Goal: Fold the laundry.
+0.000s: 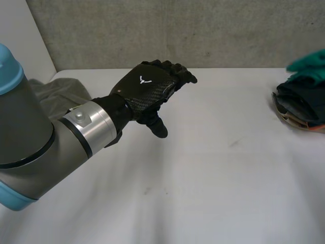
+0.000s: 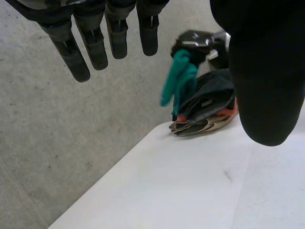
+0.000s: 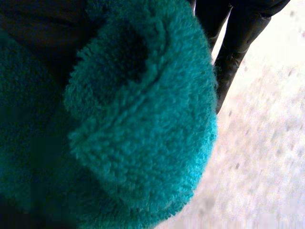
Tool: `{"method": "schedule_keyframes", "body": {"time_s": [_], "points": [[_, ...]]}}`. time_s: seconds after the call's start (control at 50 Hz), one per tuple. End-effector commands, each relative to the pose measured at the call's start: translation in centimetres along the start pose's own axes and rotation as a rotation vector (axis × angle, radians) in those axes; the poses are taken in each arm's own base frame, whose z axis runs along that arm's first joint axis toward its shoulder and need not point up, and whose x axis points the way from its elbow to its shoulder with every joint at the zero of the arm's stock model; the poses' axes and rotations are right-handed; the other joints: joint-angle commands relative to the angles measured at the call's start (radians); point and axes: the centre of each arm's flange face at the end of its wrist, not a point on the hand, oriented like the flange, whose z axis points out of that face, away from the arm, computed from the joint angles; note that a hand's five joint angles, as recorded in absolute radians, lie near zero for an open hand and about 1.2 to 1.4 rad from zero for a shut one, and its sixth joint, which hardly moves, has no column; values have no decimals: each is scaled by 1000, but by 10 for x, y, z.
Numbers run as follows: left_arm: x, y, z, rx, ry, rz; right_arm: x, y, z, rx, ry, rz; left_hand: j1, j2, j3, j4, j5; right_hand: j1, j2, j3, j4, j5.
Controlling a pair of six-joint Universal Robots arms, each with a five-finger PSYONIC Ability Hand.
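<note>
Left hand: You find the left hand (image 1: 147,89) in the upper middle of the head view, raised above the white table (image 1: 213,168) at the end of the left arm (image 1: 30,137).
Left fingers: In its own wrist view the fingers (image 2: 93,45) are straight and relaxed, and the thumb (image 2: 267,81) stands well apart from them. They are wide and carry nothing.
Right hand: You see the right hand (image 2: 194,44) in the left wrist view, beyond the left fingertips, just over the pile of clothes (image 1: 302,104).
Right fingers: They hold the teal cloth (image 3: 143,119). In the left wrist view the cloth hangs down from this hand. In the right wrist view the thick fleece is bunched against the palm, with the dark fingers (image 3: 233,43) beside it.
Teal cloth: In the head view it is at the upper right edge of the frame, directly above the pile. You cannot tell if its lower end touches the pile.
Pile of clothes: It lies on the table at the right edge of the head view, dark pieces stacked with some orange and beige at the bottom.
Grey cloth: One grey cloth (image 1: 58,91) lies on the table at the upper left of the head view, partly behind the left arm.
</note>
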Motion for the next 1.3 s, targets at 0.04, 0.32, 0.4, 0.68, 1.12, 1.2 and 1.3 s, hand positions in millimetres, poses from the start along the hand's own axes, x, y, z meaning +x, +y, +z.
{"method": "schedule_keyframes", "body": {"time_s": [0.04,0.32,0.4,0.68,1.12,1.2,1.3], "points": [[1,2,0,-6,2,-2,1,55,-56,-100,-14,21,11,25,18,28,40,459,219,224,207,260],[1,-1,-1,0,0,-1,12,44,-67,-136,7,45,11,25,18,28,40,459,219,224,207,260],[2,0,-2,-1,2,-3,8,43,-70,-190,6,97,8,22,15,25,37,-10,-250,-244,-262,-209],[5,-12,-9,27,3,9,59,-30,-95,-382,262,161,8,22,15,25,37,-763,-1003,-998,-1015,-962],[15,-32,-16,84,27,-17,174,-93,-156,-700,778,-218,2,16,9,19,32,-763,-1003,-998,-1015,-962],[14,-37,-17,104,21,-9,137,-145,-100,-468,671,-211,-6,8,0,10,23,-763,-1003,-998,-1015,-962],[9,-44,-19,132,3,6,61,-199,-55,-234,457,-114,-21,-7,-15,-4,8,-763,-1003,-998,-1015,-962]]}}
